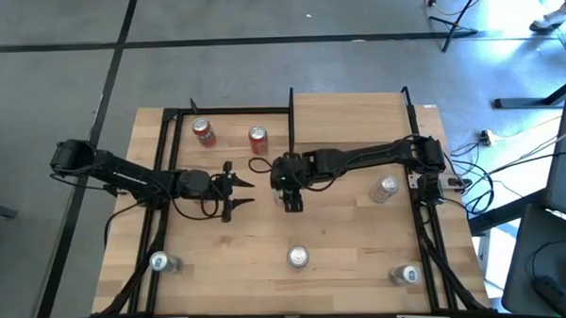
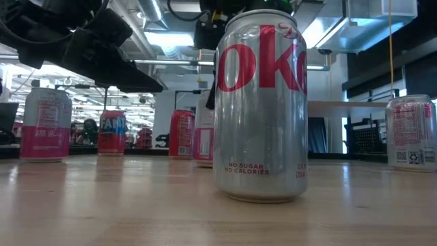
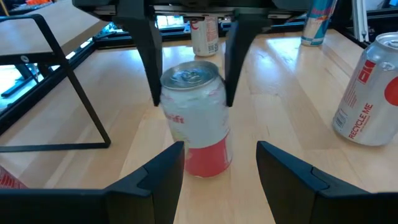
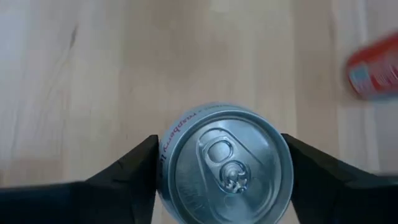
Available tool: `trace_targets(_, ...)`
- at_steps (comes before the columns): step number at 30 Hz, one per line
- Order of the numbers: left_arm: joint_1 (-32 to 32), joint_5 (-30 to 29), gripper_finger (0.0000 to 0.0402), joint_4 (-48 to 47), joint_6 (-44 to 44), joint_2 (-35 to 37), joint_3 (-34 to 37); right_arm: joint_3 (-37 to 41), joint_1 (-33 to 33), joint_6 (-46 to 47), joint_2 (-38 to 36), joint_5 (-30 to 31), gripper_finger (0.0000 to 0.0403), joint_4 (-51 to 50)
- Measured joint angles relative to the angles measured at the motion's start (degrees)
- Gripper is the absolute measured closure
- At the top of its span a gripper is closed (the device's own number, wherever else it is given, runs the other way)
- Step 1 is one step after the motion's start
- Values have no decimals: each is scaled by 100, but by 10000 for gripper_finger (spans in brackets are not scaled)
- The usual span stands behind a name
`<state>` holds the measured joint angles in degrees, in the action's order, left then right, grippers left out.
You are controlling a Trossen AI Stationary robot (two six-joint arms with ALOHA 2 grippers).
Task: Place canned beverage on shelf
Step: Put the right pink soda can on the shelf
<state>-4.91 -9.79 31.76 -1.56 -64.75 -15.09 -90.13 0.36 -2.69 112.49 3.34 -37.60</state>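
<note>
Right gripper (image 1: 292, 198): centre of the high view, pointing down at the table; in the right wrist view its two dark fingers (image 4: 127, 167) stand either side of an upright can, close against its walls; whether they actually grip it cannot be told.
Can at right gripper (image 4: 225, 163): silver top with pull tab, white and pink body; stands on the tabletop (image 1: 352, 232).
Left gripper (image 1: 239, 192): left of centre in the high view, pointing toward the right gripper, fingers partly apart, holding nothing; the same can (image 3: 196, 118) sits just ahead of its fingertips.
Shelf (image 1: 348, 117): upper right of the high view, light board framed by black posts; nothing on it.
Red cans (image 1: 204, 132): two, upper left of the high view, on the tabletop beside the shelf.
Silver cans (image 1: 298, 258): along the lower edge of the high view; one more lies right of centre.
Nearest can (image 2: 261, 102): fills the middle of the low view, upright.
</note>
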Motion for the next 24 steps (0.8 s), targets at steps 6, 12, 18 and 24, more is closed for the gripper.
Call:
trace_targets(6,0,1,209,6,148,0,0,-7,0,1812,-2,255,156,-111)
trace_targets(12,0,-1,209,111,155,0,0,-236,-34,2290,-7,611,130,-972)
trace_targets(18,0,-1,209,125,162,0,-2,-345,-41,2165,24,742,130,-1025)
trace_targets(24,0,1,209,126,164,0,-2,-264,-30,2046,22,758,87,-914)
